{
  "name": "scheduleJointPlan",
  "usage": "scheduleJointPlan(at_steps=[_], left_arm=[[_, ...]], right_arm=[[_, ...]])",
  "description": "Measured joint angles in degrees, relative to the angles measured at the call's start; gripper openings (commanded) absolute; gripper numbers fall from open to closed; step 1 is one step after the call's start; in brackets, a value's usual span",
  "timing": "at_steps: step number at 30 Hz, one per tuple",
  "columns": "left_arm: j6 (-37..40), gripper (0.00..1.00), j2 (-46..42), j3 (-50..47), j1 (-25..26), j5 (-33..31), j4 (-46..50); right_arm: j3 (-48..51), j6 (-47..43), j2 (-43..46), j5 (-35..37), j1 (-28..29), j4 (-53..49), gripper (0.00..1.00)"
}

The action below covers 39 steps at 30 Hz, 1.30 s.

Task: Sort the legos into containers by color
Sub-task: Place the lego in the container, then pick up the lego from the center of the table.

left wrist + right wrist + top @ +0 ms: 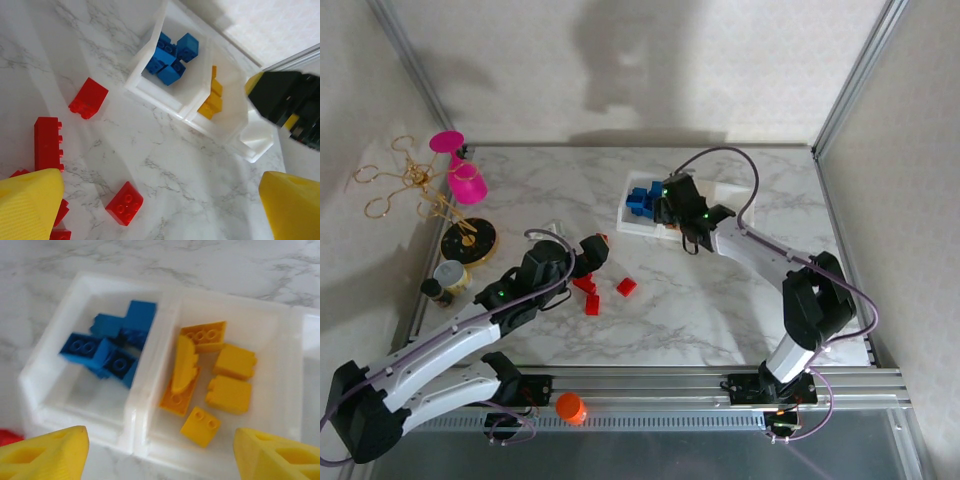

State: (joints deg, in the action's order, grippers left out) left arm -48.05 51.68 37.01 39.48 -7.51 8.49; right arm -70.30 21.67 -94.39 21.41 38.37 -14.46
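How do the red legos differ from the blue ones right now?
The red legos lie scattered on the table, unsorted; the blue legos sit in the tray's end compartment. Red ones mostly lie apart; blue ones are piled touching. Both are small studded bricks.

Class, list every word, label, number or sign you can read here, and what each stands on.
No readable text anywhere.
The legos show studs only; any lettering on them is too small to tell.
The tray looks unmarked.
The grey-topped jar, far left in the top view, is too small to read.
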Motion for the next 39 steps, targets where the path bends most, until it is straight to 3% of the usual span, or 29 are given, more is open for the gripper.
scheduleJointPlan(at_steps=[9, 17, 30, 39], left_arm=[[-1.9, 1.00, -7.7, -3.0, -0.2, -3.1, 4.8], [-4.6, 1.00, -13.3, -5.8, -0.3, -6.0, 9.6], [-5.6, 1.00, -15.3, -6.7, -0.6, -7.4, 12.2], [-5.8, 1.00, -15.3, -6.8, -0.7, -7.4, 12.4]], right_arm=[[8.7, 1.1, 3.9, -2.5, 12.2, 0.5, 0.84], [14.0, 1.9, 2.0, -6.7, 19.0, 4.5, 0.86], [13.9, -3.0, -8.5, -10.3, 19.9, 8.7, 0.82], [10.2, -7.3, -12.8, -10.5, 19.9, 8.7, 0.66]])
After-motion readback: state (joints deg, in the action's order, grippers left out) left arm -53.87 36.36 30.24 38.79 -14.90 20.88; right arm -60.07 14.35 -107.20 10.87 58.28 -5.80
